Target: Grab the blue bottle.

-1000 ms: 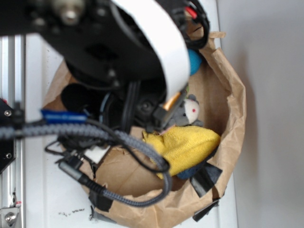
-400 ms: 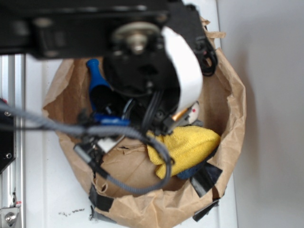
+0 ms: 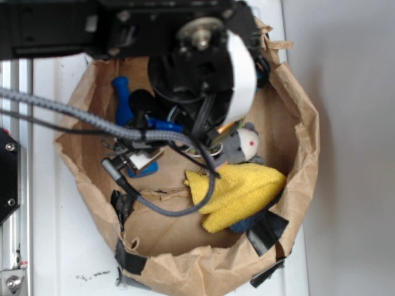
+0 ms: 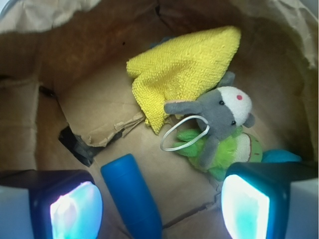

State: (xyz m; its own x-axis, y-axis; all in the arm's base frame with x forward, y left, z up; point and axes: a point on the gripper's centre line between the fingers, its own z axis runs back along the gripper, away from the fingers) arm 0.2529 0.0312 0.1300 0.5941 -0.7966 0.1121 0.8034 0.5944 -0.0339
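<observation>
Arm moved back since earlier, grey mouse toy (image 4: 222, 112) uncovered again, gripper (image 4: 159, 209) open – fingers apart, above blue bottle (image 4: 132, 196), not touching, yellow cloth (image 4: 187, 67) beyond.

No legible text, label, brand name, number or sign appears in either view. The crumpled brown paper bag (image 3: 296, 123) is unprinted, as are the yellow terry cloth (image 4: 189, 69) at upper centre of the wrist view and the smooth bright-blue plastic bottle (image 4: 132, 199) at its lower centre. A dark smudge on the white surface (image 3: 92, 275) at the lower left of the exterior view is too small and blurred to read as characters.
</observation>
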